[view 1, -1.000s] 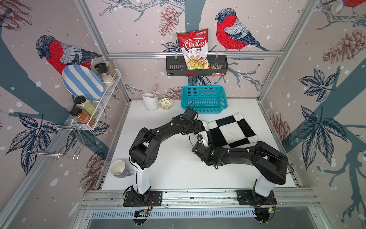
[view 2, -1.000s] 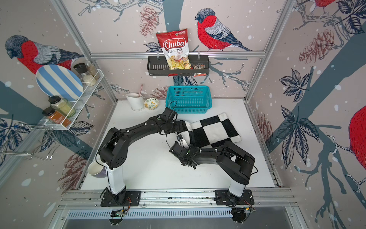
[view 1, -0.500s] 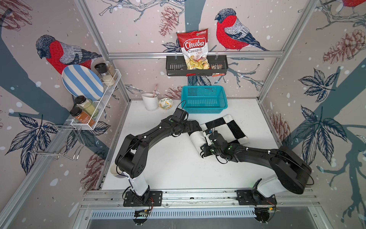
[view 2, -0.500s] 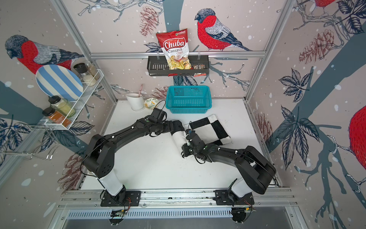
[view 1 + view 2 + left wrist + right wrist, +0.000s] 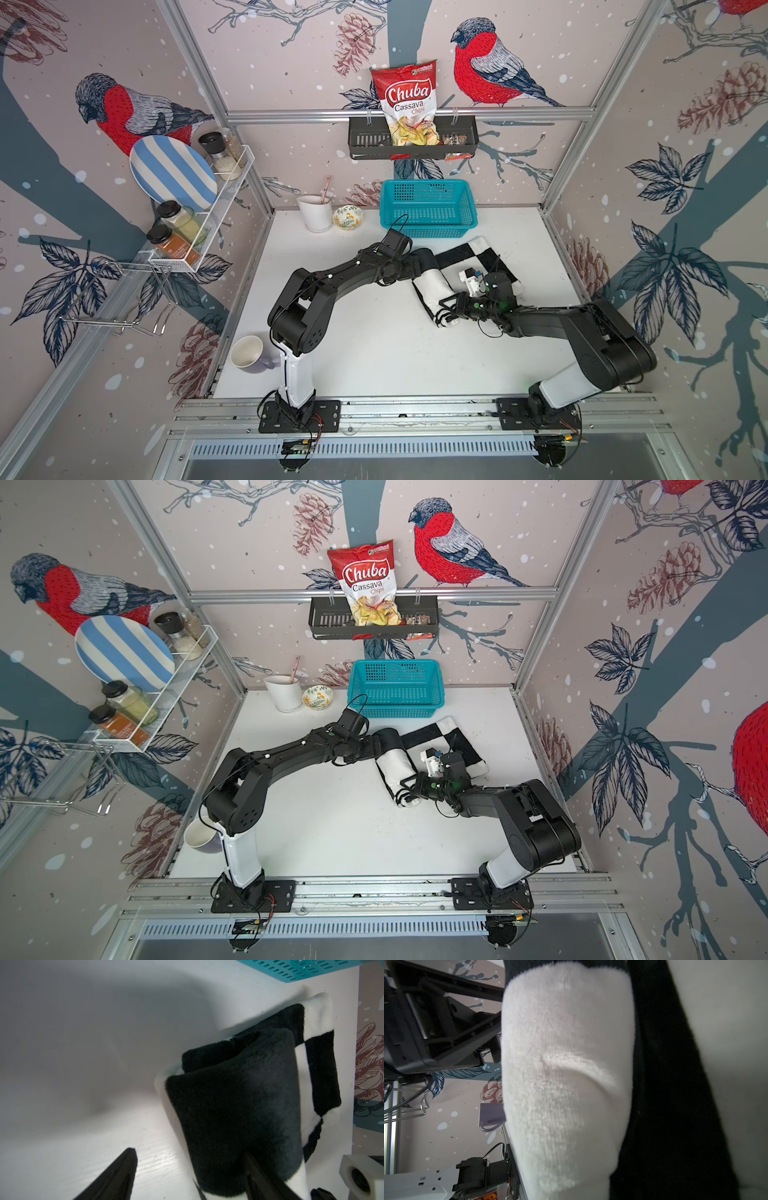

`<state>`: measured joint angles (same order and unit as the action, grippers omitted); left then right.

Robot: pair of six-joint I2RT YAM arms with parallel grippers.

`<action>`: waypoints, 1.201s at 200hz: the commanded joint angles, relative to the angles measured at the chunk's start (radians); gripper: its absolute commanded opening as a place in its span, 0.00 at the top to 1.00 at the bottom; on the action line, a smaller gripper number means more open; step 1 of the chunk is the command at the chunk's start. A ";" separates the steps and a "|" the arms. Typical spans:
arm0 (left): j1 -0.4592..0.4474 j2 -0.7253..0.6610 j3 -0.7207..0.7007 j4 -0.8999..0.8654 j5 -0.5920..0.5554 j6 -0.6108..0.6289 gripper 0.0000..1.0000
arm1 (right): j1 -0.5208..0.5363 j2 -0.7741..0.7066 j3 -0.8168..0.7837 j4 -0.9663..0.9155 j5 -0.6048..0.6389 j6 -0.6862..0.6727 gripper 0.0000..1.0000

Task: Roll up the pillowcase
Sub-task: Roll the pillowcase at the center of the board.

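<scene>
Walled with bird-and-pinecone wallpaper (image 5: 291, 62); framed by aluminium rails (image 5: 291, 116); floored with a white table (image 5: 374, 353); fitted with a wire rack (image 5: 222, 203) at one side, a black shelf (image 5: 365, 139) on the back rail.

Pillowcase (image 5: 239, 1105) part-rolled on white table (image 5: 83, 1064); flat remainder lies to the right of the roll. Left gripper (image 5: 189, 1153) jaws spread: one against roll, one over bare table.

Both top views are bright and sharp, with soft shadows on the table (image 5: 374, 353); the frame posts (image 5: 203, 75) look slanted. The left wrist view is dim and shadowed. In the right wrist view the pillowcase (image 5: 560, 1084) is blurred, its black part featureless.
</scene>
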<state>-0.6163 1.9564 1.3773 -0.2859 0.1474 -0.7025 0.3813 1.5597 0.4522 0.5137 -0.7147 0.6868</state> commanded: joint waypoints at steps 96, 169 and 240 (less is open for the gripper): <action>-0.019 0.093 0.070 -0.010 0.004 -0.013 0.20 | 0.371 -0.298 0.204 -0.660 1.200 -0.213 0.00; -0.019 0.091 0.072 -0.018 0.002 -0.012 0.20 | 0.697 -0.025 0.370 -0.755 1.522 -0.311 0.00; -0.019 0.077 0.050 -0.009 -0.001 -0.011 0.19 | 0.678 0.165 0.361 -0.681 1.361 -0.301 0.11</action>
<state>-0.6304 2.0430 1.4372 -0.2756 0.1532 -0.7258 1.0740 1.6905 0.8227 -0.2070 0.7193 0.3897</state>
